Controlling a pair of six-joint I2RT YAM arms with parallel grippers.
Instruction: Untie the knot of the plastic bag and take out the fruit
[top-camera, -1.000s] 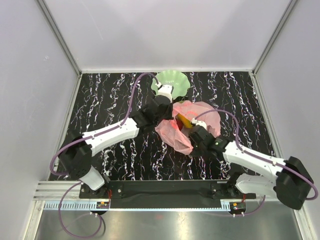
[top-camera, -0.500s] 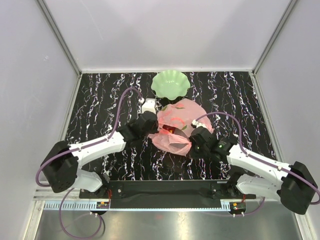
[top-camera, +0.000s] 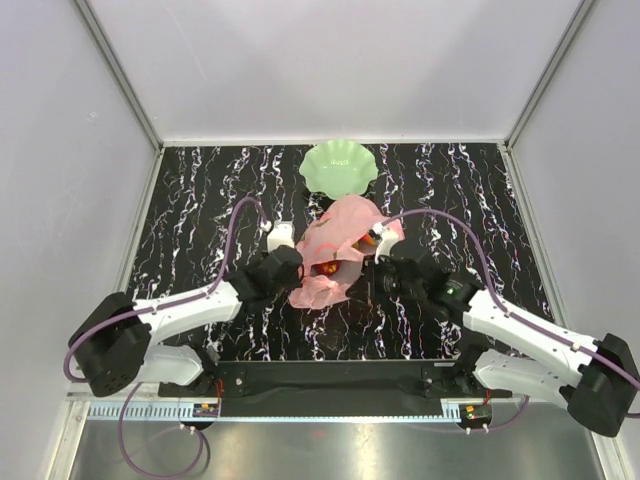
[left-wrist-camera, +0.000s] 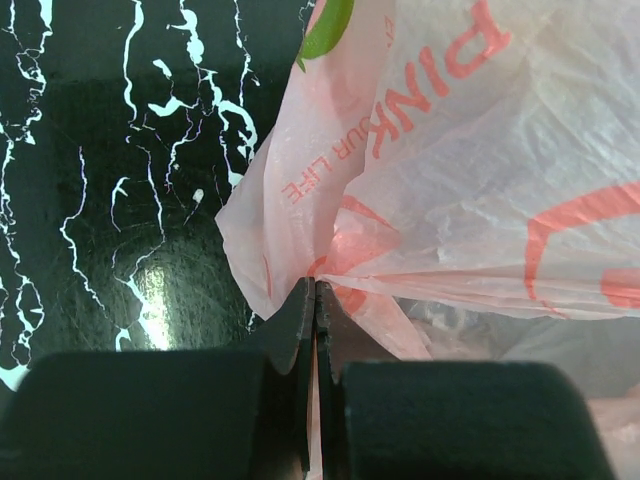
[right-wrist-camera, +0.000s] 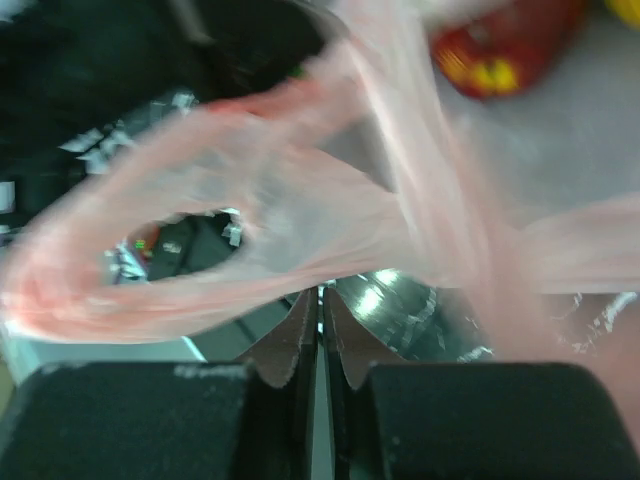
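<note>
The pink plastic bag lies crumpled on the black marble table, just in front of the green dish. My left gripper is at its left edge, shut on a pinched fold of the plastic bag. My right gripper sits at the bag's right side. Its jaws stand barely apart with nothing between them, and a blurred loop of the plastic bag hangs just past the tips. A red fruit shows through the bag's open mouth, and the red fruit is also in the right wrist view.
A green scalloped dish stands behind the bag near the table's far edge. White walls enclose the table on three sides. The black rail with both arm bases runs along the near edge.
My left gripper has pulled back toward the near left, dragging the bag away from the dish. The right gripper's jaws have parted slightly and the plastic has slipped out.
</note>
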